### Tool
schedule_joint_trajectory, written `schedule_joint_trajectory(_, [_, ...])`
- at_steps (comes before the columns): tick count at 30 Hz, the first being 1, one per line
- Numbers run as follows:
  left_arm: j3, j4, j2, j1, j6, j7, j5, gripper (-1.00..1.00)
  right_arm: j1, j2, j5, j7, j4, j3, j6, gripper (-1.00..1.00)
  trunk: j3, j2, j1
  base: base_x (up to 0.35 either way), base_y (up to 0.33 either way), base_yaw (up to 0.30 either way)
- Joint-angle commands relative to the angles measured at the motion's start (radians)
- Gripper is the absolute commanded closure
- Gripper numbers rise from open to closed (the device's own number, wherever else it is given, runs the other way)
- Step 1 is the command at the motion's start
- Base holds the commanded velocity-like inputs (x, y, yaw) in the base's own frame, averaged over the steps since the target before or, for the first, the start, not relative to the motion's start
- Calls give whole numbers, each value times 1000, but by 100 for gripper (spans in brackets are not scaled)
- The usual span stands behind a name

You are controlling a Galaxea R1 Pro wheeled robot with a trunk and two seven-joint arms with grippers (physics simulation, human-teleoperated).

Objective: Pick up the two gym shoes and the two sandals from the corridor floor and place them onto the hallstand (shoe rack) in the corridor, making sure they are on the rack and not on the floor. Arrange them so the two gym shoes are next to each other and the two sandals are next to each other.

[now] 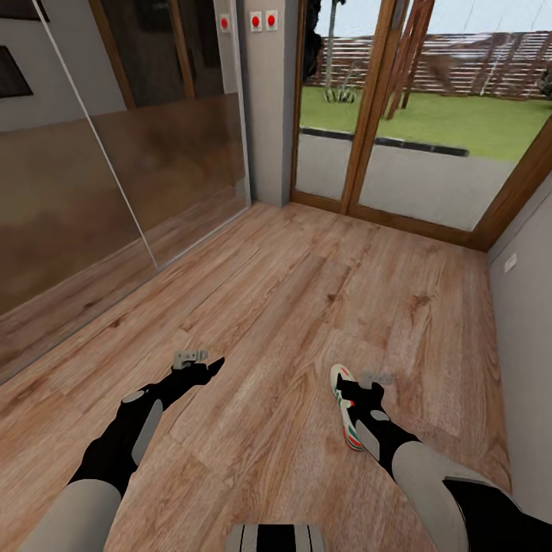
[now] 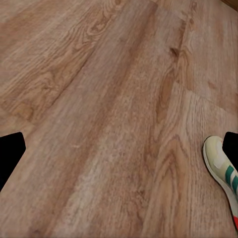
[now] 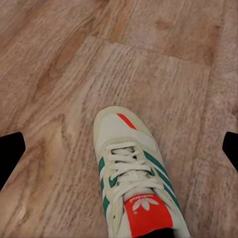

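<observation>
Wood-grain planks of the corridor floor (image 1: 291,307) run from the robot's feet out to a glazed door (image 1: 414,146) with lawn behind it. Nearest the camera, both arms reach forward and down. The right gripper (image 1: 376,381) hangs directly above one gym shoe (image 1: 349,406), which lies flat on the planks with its toe pointing away from the robot; much of the shoe is hidden under the arm in the head view. From the right wrist view the same gym shoe (image 3: 134,173) shows its white laces, green side stripes and red-orange tongue patch, and the two dark fingertips (image 3: 10,153) stand wide apart at the picture's edges, clear of the shoe, so this claw is released. The left gripper (image 1: 201,360) hovers over bare planks, well apart from the shoe. Its wrist view catches only the toe and one striped side of the gym shoe (image 2: 223,168) at the rim, and its fingertips (image 2: 10,153) are likewise spread, released. Farther off, a mirrored sliding panel (image 1: 115,176) lines the left wall.
</observation>
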Motion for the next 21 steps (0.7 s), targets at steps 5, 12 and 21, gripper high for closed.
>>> schedule_joint_trajectory(5, [2, 0, 0, 0, 9, -4, 10, -100, 0, 1, 2, 0, 1, -6, -4, -100, -1, 0, 0, 0, 0, 5])
schedule_joint_trajectory(12, [2, 0, 0, 0, 9, -4, 10, -100, -1, 1, 2, -1, 1, -6, -4, -100, -1, 0, 0, 0, 0, 0])
schedule_joint_trajectory(21, [2, -1, 0, 0, 9, -4, 10, -100, 0, 1, 2, -1, 1, -6, -4, -100, -1, 0, 0, -21, 0, 0])
